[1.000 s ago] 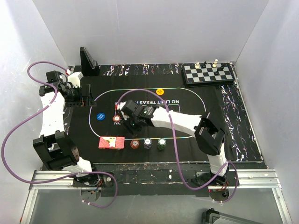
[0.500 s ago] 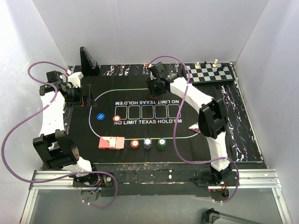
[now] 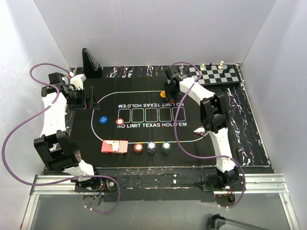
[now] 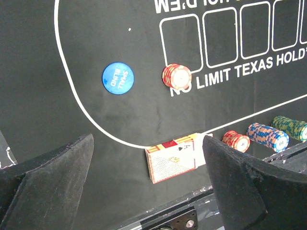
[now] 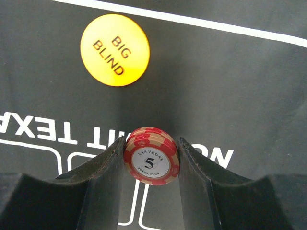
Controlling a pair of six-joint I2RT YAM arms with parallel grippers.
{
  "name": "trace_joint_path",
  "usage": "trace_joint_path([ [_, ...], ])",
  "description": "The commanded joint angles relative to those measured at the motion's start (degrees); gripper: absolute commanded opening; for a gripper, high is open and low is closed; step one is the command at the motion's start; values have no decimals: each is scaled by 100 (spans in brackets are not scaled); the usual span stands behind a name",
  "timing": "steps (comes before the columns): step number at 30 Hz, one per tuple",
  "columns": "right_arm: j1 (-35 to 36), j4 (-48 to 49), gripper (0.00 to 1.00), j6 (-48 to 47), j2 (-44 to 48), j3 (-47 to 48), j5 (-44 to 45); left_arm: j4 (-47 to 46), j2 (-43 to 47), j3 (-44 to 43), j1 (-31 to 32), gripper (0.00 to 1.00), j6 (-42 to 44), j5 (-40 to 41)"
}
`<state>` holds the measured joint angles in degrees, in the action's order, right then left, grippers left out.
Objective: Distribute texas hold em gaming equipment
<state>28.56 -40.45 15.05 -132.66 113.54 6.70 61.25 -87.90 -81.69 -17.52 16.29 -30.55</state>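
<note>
The right gripper [image 5: 151, 152] pinches a red "5" chip stack [image 5: 151, 162], apparently two or three chips, just beside the yellow BIG BLIND button [image 5: 114, 50] near the far edge of the felt mat [image 5: 249, 96]. The left gripper [image 4: 147, 143] is spread wide at the mat's left side.

1. Top view: fixed high above the near edge, looking down over the whole bench [image 3: 249, 129] and felt mat [image 3: 110, 132].
2. Left wrist: set back, slanting down at the mat's near-left part; shares the blue disc [image 4: 118, 78] and card deck [image 4: 172, 163] with the top view.
3. Right wrist: very close, facing steeply down; shares the yellow disc [image 5: 115, 50] with the top view.
</note>
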Motion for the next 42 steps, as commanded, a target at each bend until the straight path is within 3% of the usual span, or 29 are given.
trace_joint_path([
  [1, -52, 116, 1, 16, -119, 353, 182, -26, 27, -233, -15, 98, 23, -153],
  [7, -131, 142, 4, 24, -321, 415, 183, -52, 53, -110, -24, 98, 32, -162],
  [11, -149, 2, 45, 51, -515, 599, 103, -26, 71, -119, -23, 98, 14, -206],
  [17, -201, 10, 70, 156, -445, 486, 68, -8, 176, -84, -15, 98, 32, -171],
  [26, -35, -139, 77, 411, 406, 441, 226, 9, 361, -14, -15, 98, -4, -233],
  [30, 413, -577, 79, 612, 1074, 415, 928, -34, 449, 83, -23, 98, -3, -198],
  [33, 957, -237, 85, 491, 1811, -259, 885, -114, 493, 171, -15, 98, -30, -224],
  [42, 2750, 116, 89, -178, 2447, -1447, -563, -140, 519, 119, -15, 98, -100, -268],
])
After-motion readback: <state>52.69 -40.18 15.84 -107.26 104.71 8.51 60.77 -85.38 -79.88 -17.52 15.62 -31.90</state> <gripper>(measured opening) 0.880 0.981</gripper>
